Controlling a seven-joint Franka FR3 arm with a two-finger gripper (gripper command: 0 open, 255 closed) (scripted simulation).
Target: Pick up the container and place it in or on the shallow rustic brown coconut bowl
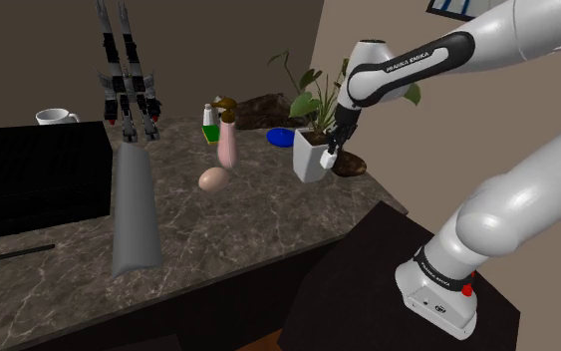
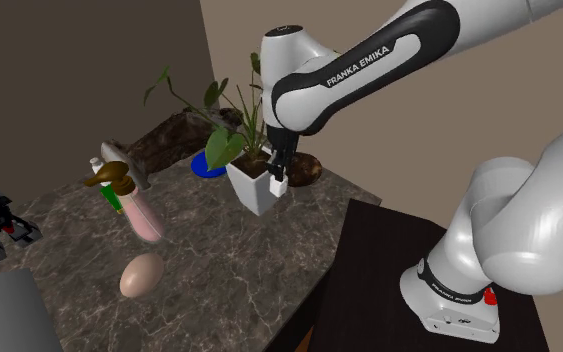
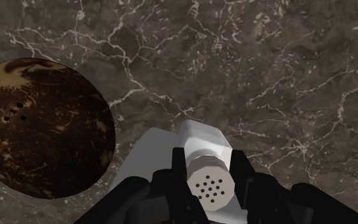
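A small white shaker container [image 3: 201,141] with a perforated round end sits clasped between my two black fingers. My gripper [image 3: 209,163] is shut on it and holds it above the dark marble counter [image 3: 285,76]. The brown coconut bowl [image 3: 41,127] lies on the counter, off to one side of the gripper. In the shoulder view the gripper [image 1: 330,150] hangs with the container [image 1: 328,156] just in front of the bowl [image 1: 353,165]. The second exterior view has the gripper [image 2: 278,178] close beside the bowl [image 2: 307,170], near the counter's edge.
A white planter [image 1: 309,160] with a leafy plant stands right beside the gripper. A blue dish [image 1: 281,136] lies behind it. A pink pump bottle [image 1: 227,140], a tan egg shape [image 1: 213,178], a tall grey object [image 1: 134,214] and a dark box [image 1: 34,179] occupy the counter farther left.
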